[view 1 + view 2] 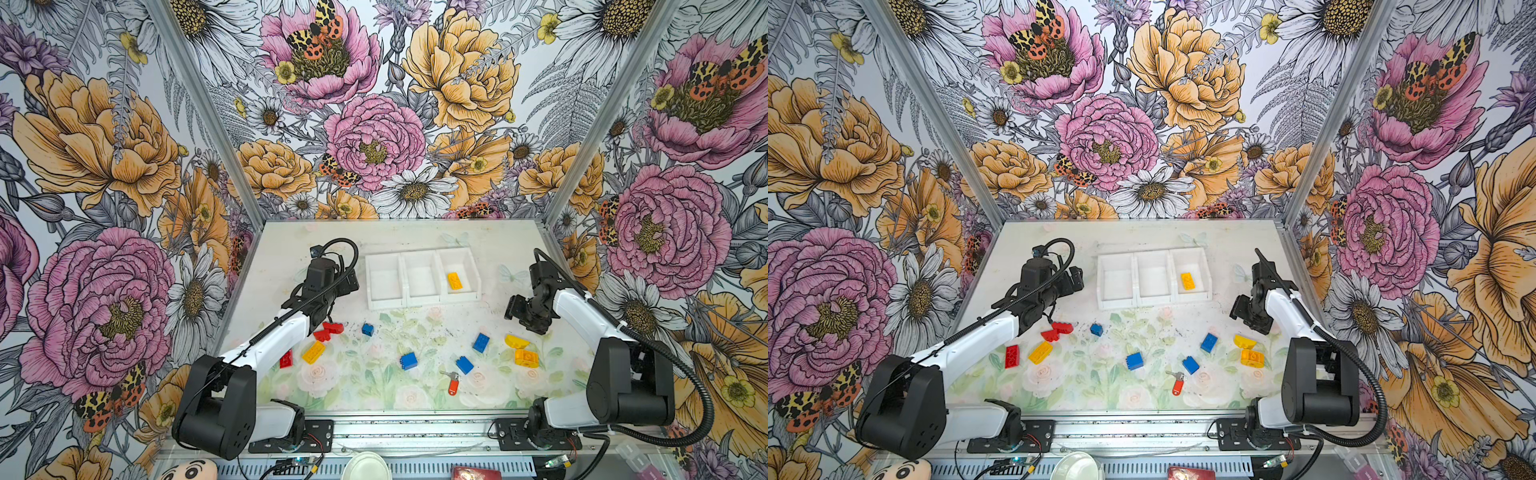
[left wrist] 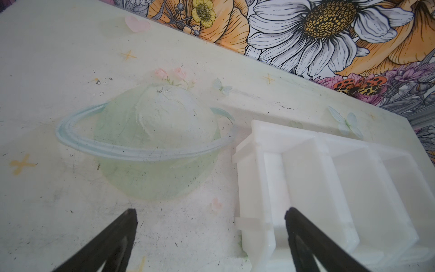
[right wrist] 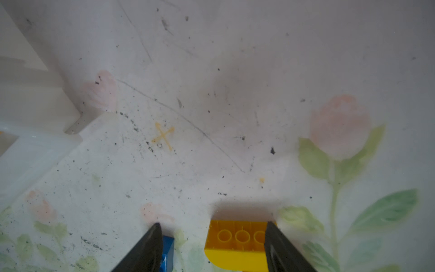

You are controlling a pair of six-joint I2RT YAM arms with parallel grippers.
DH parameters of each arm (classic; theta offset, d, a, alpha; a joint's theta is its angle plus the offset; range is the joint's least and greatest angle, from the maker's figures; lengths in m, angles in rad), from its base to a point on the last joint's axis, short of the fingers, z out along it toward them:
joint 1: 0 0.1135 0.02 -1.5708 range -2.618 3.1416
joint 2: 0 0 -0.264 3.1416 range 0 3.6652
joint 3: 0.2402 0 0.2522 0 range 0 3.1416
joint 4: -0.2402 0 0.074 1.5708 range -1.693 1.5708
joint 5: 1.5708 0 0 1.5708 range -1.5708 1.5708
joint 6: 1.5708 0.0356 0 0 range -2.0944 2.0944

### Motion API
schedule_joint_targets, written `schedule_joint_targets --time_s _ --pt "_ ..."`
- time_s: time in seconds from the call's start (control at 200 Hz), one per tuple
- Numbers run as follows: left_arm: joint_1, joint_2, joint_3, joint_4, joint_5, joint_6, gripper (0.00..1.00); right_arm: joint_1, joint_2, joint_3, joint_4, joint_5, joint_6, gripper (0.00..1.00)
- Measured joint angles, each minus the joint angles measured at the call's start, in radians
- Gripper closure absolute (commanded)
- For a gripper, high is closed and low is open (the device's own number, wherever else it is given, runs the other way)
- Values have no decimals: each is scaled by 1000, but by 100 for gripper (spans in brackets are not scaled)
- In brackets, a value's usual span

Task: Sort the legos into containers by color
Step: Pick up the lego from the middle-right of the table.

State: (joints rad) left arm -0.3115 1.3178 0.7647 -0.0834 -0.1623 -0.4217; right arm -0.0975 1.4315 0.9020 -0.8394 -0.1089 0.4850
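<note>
Your left pincer (image 2: 210,215) hangs spread and empty just beside the left end of the containers (image 1: 422,300). The left and middle bins hold nothing, and the right bin holds one yellow brick (image 1: 454,281), so you have barely begun.

Loose on the table (image 1: 415,241) lie what look like three red bricks (image 1: 1012,356), a long yellow brick (image 1: 313,352), four blue bricks (image 1: 408,360), a sloped yellow brick (image 1: 516,341) and a yellow block (image 1: 526,357). The key tag (image 1: 453,384) is not yours to sort.

Your right pincer (image 3: 213,225) is spread, pinching nothing, low over the sloped yellow brick.
</note>
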Motion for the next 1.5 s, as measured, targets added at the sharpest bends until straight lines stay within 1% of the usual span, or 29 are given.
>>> schedule_joint_targets --time_s 0.365,0.795,0.975,1.251,1.501 --pt "0 0 1 -11 0 0 1 -27 -64 -85 -15 11 48 22" --pt "-5 18 22 -18 3 0 1 -29 -62 -109 -5 24 89 22" --pt "-7 18 23 -18 3 0 1 -29 -61 -140 11 1 129 21" --pt "-7 18 23 -18 3 0 1 -28 -60 -148 38 -32 176 21" --pt "-7 18 23 -18 3 0 1 -27 -22 -153 79 -46 211 21"
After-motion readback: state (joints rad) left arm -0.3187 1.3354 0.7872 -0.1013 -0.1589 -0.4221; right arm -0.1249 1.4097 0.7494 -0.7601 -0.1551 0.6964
